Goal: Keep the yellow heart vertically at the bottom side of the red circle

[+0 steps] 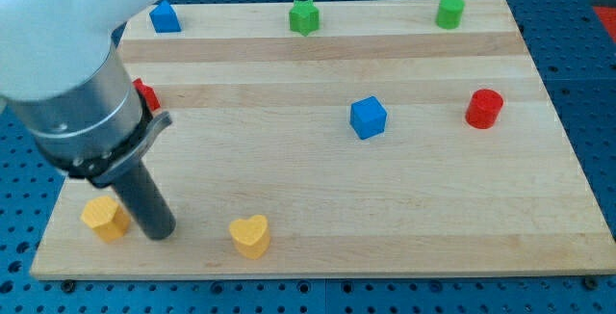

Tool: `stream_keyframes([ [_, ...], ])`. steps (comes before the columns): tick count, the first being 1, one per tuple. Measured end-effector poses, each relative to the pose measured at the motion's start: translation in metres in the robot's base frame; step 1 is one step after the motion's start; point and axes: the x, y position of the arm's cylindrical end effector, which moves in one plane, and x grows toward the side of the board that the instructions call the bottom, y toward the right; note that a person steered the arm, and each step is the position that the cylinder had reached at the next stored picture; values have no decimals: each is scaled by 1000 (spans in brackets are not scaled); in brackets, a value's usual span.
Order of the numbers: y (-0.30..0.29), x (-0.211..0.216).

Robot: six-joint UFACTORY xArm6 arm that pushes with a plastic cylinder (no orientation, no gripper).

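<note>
The yellow heart [250,235] lies near the board's bottom edge, left of centre. The red circle [484,108] stands far off at the view's right, in the middle rows. My tip [159,232] rests on the board at the bottom left, about a block's width left of the yellow heart and right beside another yellow block [104,217], a hexagon. The tip is apart from the heart.
A blue cube [368,117] sits mid-board. Along the top edge are a blue block [165,16], a green star-like block [304,16] and a green cylinder [449,11]. A red block [146,94] is partly hidden behind the arm at the left.
</note>
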Motion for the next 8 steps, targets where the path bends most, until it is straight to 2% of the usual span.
stream_keyframes([
  [1,40,23],
  [3,214,17],
  [4,230,22],
  [6,152,28],
  [7,113,10],
  [8,102,-8],
])
